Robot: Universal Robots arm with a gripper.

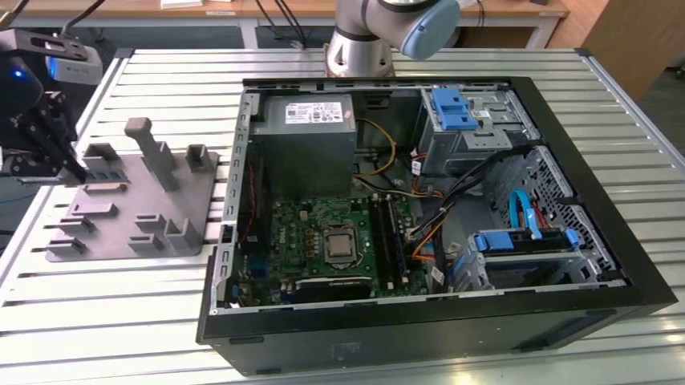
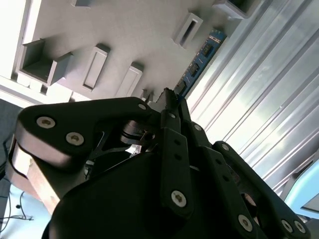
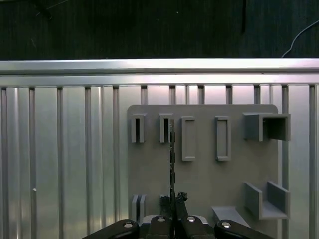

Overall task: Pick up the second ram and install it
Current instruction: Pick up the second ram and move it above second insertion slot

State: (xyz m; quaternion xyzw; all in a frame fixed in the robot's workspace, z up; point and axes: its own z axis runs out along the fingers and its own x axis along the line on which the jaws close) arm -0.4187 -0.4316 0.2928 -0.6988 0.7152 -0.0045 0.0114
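Note:
The second ram (image 2: 202, 55) is a thin blue board with dark chips, seen flat-on in the second wrist view. In the first wrist view the ram (image 3: 172, 159) is a dark sliver, edge-on. My gripper (image 2: 172, 97) is shut on one end of it, and the rest sticks out beyond the fingertips. In the first wrist view the gripper (image 3: 174, 198) holds the stick over the grey holder plate (image 3: 204, 174), its far end by a slot block (image 3: 166, 128). At the exterior view's left my gripper (image 1: 73, 170) hangs over the plate (image 1: 204, 192). The black motherboard slots (image 1: 387, 237) lie inside the open case.
The open computer case (image 1: 599, 317) takes the middle and the exterior view's right of the slatted metal table (image 1: 107, 309). Upright blocks (image 1: 144, 144) rise from the holder plate beside the gripper. The arm's base (image 1: 358, 48) stands behind the case.

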